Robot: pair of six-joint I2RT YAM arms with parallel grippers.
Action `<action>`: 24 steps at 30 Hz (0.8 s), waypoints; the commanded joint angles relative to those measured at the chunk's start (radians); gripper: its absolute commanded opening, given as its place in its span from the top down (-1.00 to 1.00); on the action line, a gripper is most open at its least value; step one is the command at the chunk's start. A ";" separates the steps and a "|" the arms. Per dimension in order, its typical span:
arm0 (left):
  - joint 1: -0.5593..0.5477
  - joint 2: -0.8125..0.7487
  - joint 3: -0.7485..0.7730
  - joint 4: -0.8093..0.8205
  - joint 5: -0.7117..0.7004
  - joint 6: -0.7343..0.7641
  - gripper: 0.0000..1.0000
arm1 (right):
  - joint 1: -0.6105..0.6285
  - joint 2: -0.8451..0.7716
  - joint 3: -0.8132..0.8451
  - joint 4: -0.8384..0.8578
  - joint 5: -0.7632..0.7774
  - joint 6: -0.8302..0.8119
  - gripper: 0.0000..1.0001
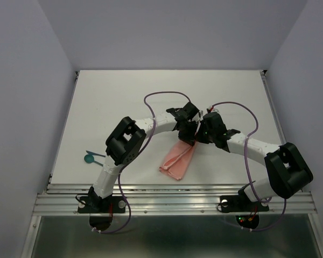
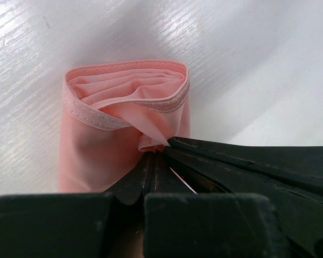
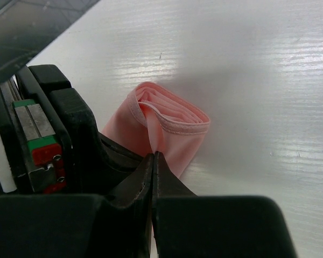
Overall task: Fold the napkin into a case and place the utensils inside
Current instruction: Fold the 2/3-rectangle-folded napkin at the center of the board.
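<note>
The salmon-pink napkin (image 1: pixel 178 158) lies as a narrow folded strip on the table. Both grippers meet at its far end. My left gripper (image 1: pixel 187 135) is shut on the napkin (image 2: pixel 126 115), pinching a fold at its edge. My right gripper (image 1: pixel 200 134) is also shut on the napkin (image 3: pixel 169 131), gripping a thin pulled-up layer. The hemmed end gapes open like a pouch in both wrist views. A teal utensil (image 1: pixel 89 158) with a round end lies at the table's left, with another thin teal handle (image 1: pixel 95 153) beside it.
Purple cables (image 1: pixel 167 94) loop over the arms above the middle of the white table (image 1: pixel 124 97). A metal rail (image 1: pixel 177 194) runs along the near edge. Grey walls enclose the table on three sides.
</note>
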 commanded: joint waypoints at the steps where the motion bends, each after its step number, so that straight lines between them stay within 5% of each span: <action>1: -0.004 -0.019 0.005 0.032 0.010 -0.006 1.00 | 0.009 -0.005 0.001 0.038 -0.042 0.012 0.99; 20: -0.004 -0.025 0.014 0.091 0.128 -0.029 1.00 | 0.009 0.081 -0.021 0.055 -0.044 0.056 0.99; 24: 0.002 -0.051 0.008 0.066 0.111 -0.022 0.39 | 0.009 0.084 -0.033 0.055 -0.029 0.079 0.99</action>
